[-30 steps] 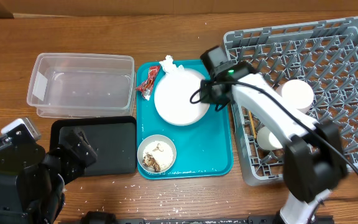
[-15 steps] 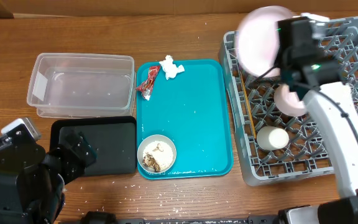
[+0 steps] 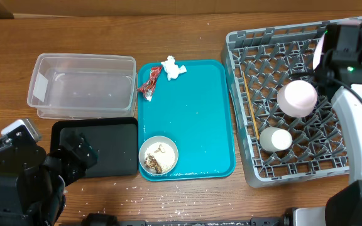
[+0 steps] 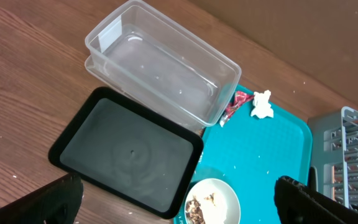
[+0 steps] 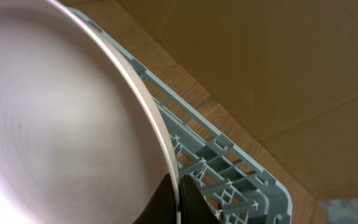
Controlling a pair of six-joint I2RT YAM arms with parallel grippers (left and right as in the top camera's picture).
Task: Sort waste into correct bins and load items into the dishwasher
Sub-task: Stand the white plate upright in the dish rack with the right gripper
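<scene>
- Plate (image 5: 55,124) stands on its edge over the grey dish rack (image 3: 263,37), near its back side.
- Right gripper (image 5: 179,196) pinches the plate's rim.
- Left gripper (image 3: 77,154) is spread wide, holding nothing, above the black tray (image 3: 118,163).

Three bowls (image 3: 158,154) (image 3: 296,97) (image 3: 275,139), two bins (image 3: 80,85) (image 3: 99,145), one plate (image 5: 55,124).

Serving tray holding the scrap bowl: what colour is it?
The tray is teal, clearest in the overhead view.
</scene>
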